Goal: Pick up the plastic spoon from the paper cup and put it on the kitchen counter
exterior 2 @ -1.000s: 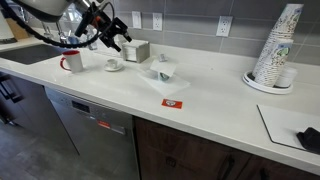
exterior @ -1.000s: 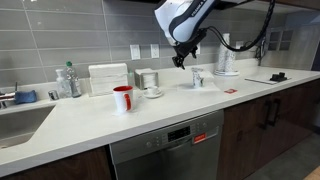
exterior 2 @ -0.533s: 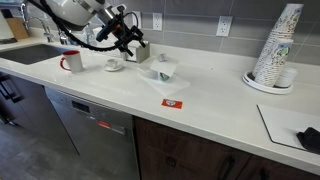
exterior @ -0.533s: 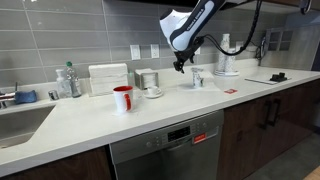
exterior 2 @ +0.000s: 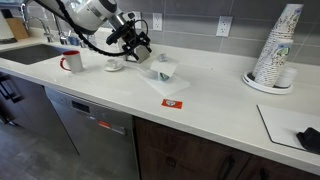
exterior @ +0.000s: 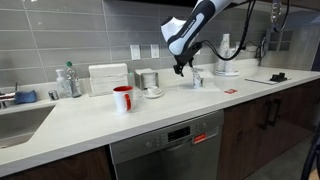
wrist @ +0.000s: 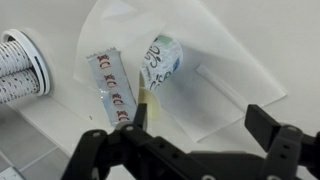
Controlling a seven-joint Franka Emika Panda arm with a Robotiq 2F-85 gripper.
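We see the gripper hanging above the kitchen counter with its two dark fingers spread wide apart. Nothing is between them and they touch nothing. Directly below, in the wrist view, the paper cup stands on a sheet of white paper. The thin pale handle of the plastic spoon pokes out of the cup toward the gripper's end of the picture. We cannot make out the bowl of the spoon or anything else inside the cup. A red-and-white sachet lies flat just beside the sheet on the counter. In both exterior views the gripper is close above and slightly to one side of the cup, not in contact with it. Further along the counter stands a white mug with a red inside; we cannot tell its contents. A steel canister sits near the wall behind it. Well apart from these, a tall stack of disposable cups rests on a plate.
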